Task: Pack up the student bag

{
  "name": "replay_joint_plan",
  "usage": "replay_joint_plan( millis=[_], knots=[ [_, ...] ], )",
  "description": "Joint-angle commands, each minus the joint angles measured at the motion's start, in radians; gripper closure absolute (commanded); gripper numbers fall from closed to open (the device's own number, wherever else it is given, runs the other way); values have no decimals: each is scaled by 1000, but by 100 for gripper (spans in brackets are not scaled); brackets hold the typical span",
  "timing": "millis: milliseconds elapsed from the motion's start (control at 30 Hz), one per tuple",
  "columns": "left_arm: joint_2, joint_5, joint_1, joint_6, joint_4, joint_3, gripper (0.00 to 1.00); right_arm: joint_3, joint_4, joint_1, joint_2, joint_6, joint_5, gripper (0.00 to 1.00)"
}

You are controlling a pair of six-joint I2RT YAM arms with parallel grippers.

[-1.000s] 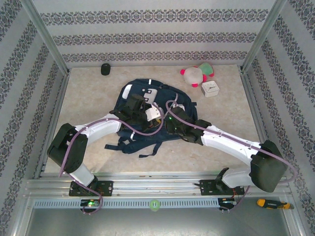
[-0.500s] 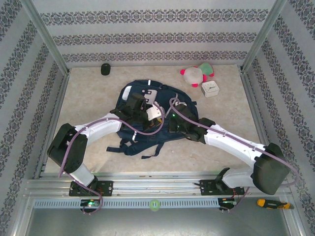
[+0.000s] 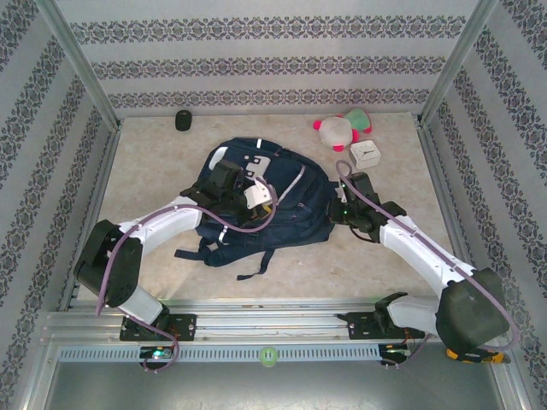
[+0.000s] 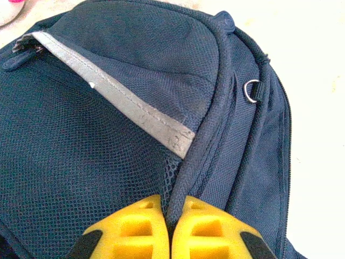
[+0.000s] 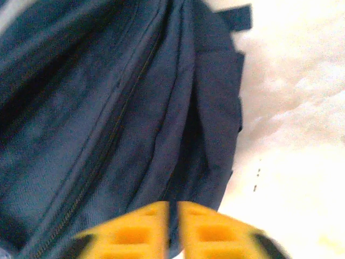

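Observation:
The student bag (image 3: 291,201), navy blue with white patches near its far end, lies in the middle of the table, its straps trailing toward the arms. My left gripper (image 3: 265,203) rests on top of it. In the left wrist view that gripper (image 4: 172,208) is shut on a piped seam of the student bag (image 4: 97,162), just below a grey reflective strip (image 4: 135,110). My right gripper (image 3: 340,212) sits at the bag's right edge. In the blurred right wrist view its yellow fingers (image 5: 145,229) stand a narrow slit apart, with the student bag (image 5: 108,118) beyond the right gripper (image 5: 173,213) and nothing clearly pinched.
A pink and green plush toy (image 3: 342,128) and a white cube (image 3: 366,154) lie at the back right. A small black object (image 3: 183,120) sits at the back left. Metal frame posts and patterned walls close in the table. A screwdriver (image 3: 470,353) lies off the table's near right.
My right arm has drawn back to the right, from over the bag's middle to its right edge, and its fingers have closed slightly. The bag has spread wider. The left gripper keeps its grip.

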Motion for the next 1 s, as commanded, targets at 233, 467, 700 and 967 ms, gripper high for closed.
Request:
replay_joint_plan(
  millis=[233,467,700,967],
  knots=[
    [-41,74,13,23,-18,-4,100,-4,46,26,-106,-200,-281,50],
    [-45,162,28,26,9,-13,100,62,82,-8,57,-384,-499,45],
    [-44,186,34,24,7,-12,100,135,72,-25,170,-463,-496,47],
    [-49,192,35,36,4,-17,100,186,-23,-34,118,-532,-502,47]
  ],
)
